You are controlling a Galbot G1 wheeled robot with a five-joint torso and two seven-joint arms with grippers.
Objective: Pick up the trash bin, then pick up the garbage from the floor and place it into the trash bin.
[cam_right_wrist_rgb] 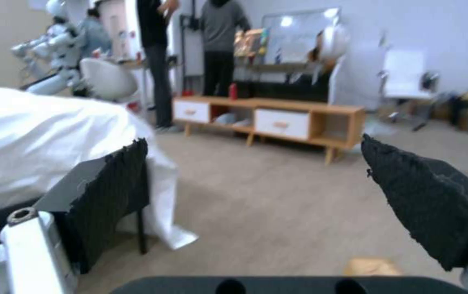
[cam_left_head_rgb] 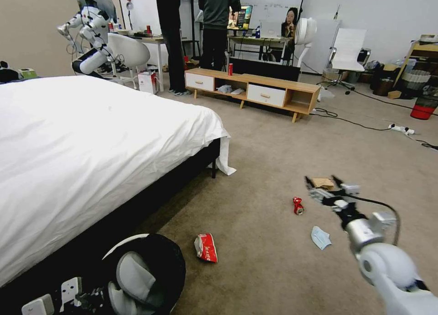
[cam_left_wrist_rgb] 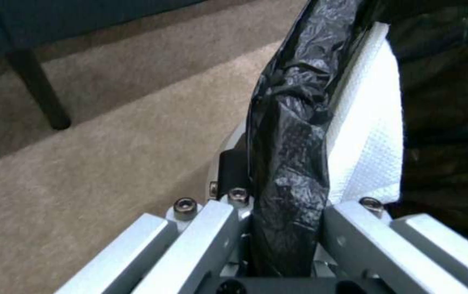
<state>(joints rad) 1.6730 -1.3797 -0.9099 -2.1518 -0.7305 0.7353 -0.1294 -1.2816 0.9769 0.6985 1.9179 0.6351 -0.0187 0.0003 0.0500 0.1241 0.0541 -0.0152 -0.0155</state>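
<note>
The trash bin (cam_left_head_rgb: 153, 271), round and white with a black bag lining and grey curved parts inside, hangs at the lower left beside the bed. My left gripper (cam_left_head_rgb: 91, 296) is shut on its rim; in the left wrist view the left gripper (cam_left_wrist_rgb: 284, 232) clamps the black-bagged rim (cam_left_wrist_rgb: 288, 163), with white tissue (cam_left_wrist_rgb: 370, 134) just inside. My right gripper (cam_left_head_rgb: 324, 187) is open, held high over the carpet, well above the crumpled brown paper bag (cam_left_head_rgb: 323, 182). The right wrist view shows the right gripper (cam_right_wrist_rgb: 256, 188) spread wide above the bag (cam_right_wrist_rgb: 373, 266). A crushed red can (cam_left_head_rgb: 298, 205), blue face mask (cam_left_head_rgb: 320, 237) and red-white wrapper (cam_left_head_rgb: 206, 247) lie on the floor.
The white bed (cam_left_head_rgb: 91, 141) fills the left side. A low wooden cabinet (cam_left_head_rgb: 255, 89) with an upright red can (cam_left_head_rgb: 230, 69) stands ahead. A power strip (cam_left_head_rgb: 401, 129) and cables lie at right, near a red-and-black wastebasket (cam_left_head_rgb: 424, 106). Open carpet surrounds the litter.
</note>
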